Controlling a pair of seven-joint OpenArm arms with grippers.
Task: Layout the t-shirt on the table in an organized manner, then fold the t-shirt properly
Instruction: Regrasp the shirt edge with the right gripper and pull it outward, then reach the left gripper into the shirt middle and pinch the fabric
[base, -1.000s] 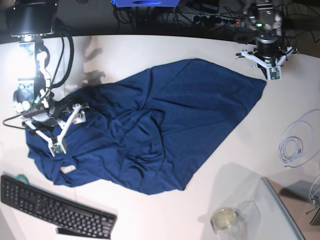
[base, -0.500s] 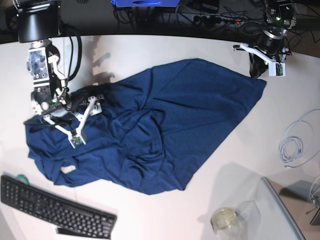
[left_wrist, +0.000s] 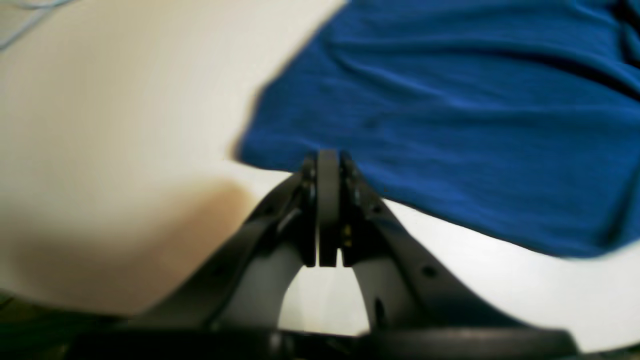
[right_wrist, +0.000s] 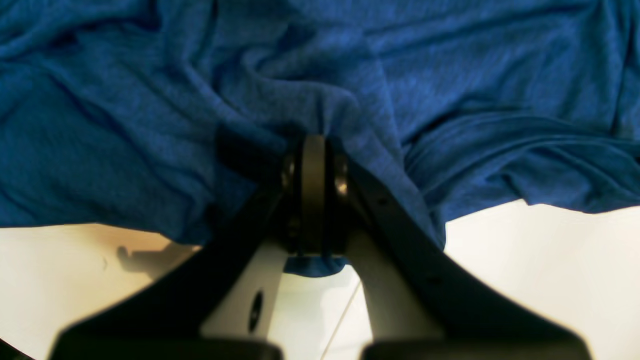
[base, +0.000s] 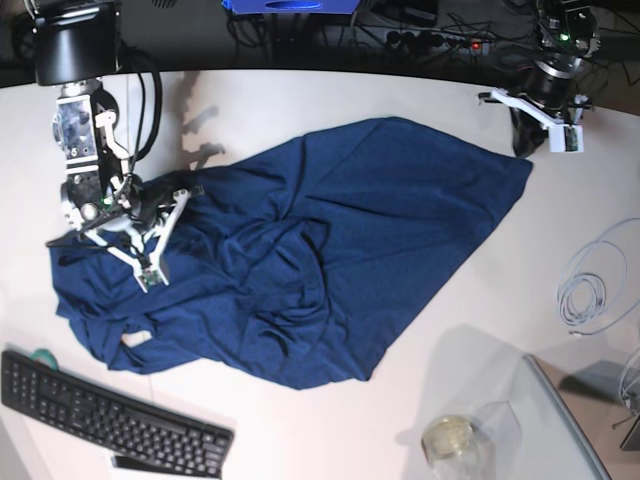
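Note:
The navy t-shirt (base: 330, 250) lies rumpled and spread across the white table (base: 300, 100). My right gripper (base: 150, 274) rests on the shirt's left part, shut on a bunched fold of it. In the right wrist view the cloth (right_wrist: 150, 125) wraps around the closed jaws of that gripper (right_wrist: 313, 145), above bare table (right_wrist: 550, 260). My left gripper (base: 562, 136) hovers shut by the table's far right edge, just beyond the shirt's right corner. In the left wrist view the closed tips of that gripper (left_wrist: 328, 160) line up with the shirt's edge (left_wrist: 450, 100), with nothing between them.
A black keyboard (base: 110, 420) lies at the front left, close to the shirt's lower edge. A coil of white cable (base: 590, 285) lies at the right. A glass jar (base: 450, 438) and a clear panel (base: 570, 420) stand at the front right. Dark cables run behind the table.
My right gripper moved down and right over the shirt's left part and closed on a fold. The left gripper stayed shut and drifted slightly right near the far edge.

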